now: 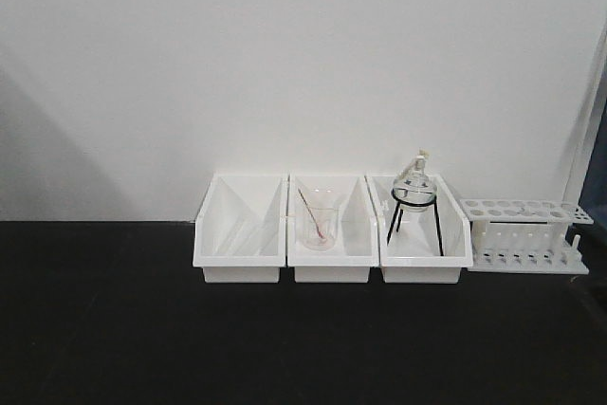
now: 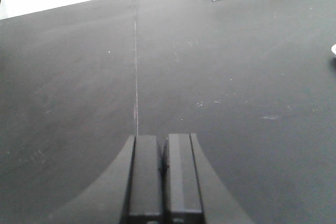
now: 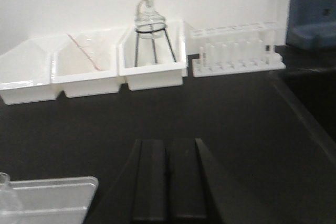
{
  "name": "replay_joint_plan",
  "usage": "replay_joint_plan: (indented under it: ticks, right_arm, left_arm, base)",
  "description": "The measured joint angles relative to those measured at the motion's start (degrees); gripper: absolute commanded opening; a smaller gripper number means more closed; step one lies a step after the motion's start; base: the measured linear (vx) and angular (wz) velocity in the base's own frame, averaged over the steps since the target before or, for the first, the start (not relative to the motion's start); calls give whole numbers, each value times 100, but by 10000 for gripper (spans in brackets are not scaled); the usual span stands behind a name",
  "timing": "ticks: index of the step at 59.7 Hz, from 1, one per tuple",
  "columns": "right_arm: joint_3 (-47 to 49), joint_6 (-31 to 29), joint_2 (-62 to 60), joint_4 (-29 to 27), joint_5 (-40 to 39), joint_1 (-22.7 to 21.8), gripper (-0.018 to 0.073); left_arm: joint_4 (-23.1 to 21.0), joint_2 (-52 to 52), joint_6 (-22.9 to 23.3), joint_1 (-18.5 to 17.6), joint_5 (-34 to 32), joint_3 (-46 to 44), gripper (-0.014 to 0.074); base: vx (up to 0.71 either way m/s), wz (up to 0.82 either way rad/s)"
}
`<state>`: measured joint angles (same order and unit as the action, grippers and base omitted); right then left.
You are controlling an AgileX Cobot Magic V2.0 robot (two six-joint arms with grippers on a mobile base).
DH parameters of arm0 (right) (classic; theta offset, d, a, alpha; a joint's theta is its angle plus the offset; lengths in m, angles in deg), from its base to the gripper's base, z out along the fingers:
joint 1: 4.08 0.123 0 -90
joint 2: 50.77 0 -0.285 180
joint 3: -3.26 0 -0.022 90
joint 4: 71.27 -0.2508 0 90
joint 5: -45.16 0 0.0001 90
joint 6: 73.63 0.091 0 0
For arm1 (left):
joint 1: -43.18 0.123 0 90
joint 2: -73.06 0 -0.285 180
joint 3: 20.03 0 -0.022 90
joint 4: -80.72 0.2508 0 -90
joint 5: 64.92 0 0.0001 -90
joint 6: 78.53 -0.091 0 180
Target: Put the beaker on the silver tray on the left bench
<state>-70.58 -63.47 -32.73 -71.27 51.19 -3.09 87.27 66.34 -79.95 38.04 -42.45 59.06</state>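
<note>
Quick notes from us on lining up the grab. Only the left arm is idle right now: the left gripper [image 2: 163,167] has its fingers pressed together on nothing, hanging over bare black top of the left bench [image 2: 236,77]. The right gripper [image 3: 168,182] is the same, pads together and empty.

In the right wrist view, a pale grey tray with a rounded corner sits at about 8 o'clock from the gripper. We take that for the silver tray [image 3: 58,195]. A sliver of clear glass at the frame's edge, around 9 o'clock, looks like the beaker [image 3: 4,191]. It's mostly cut off, so we can't tell whether it stands inside the rim or just beside it.

The white bins [image 3: 84,69] up at 11 o'clock hold the beaker with the red rod [image 1: 320,220]. That's not ours, so leave it.

Our take: swing towards 9 o'clock to get the whole beaker in frame, then spread the fingers wide before closing in. Come in level, squeeze gently on the glass wall below the lip, and keep it upright.
</note>
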Motion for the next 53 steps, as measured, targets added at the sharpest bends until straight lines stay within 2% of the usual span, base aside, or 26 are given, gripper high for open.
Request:
replay_joint_plan:
  ticks: [5,11,22,53]
  right_arm:
    - [-421,47,-595,89,144,-221,-11]
    - [-507,49,-1025,348,481,-234,-11]
    - [-518,55,-1088,567,713,-234,-11]
    - [-518,57,-1088,587,744,-234,-11]
  left_arm:
    - [0,0,0,0,0,0,1]
    - [0,0,0,0,7,0,1]
    - [0,0,0,0,4,0,1]
    - [0,0,0,0,5,0,1]
  base:
    - [0,0]
    - [0,0]
    - [0,0]
    - [0,0]
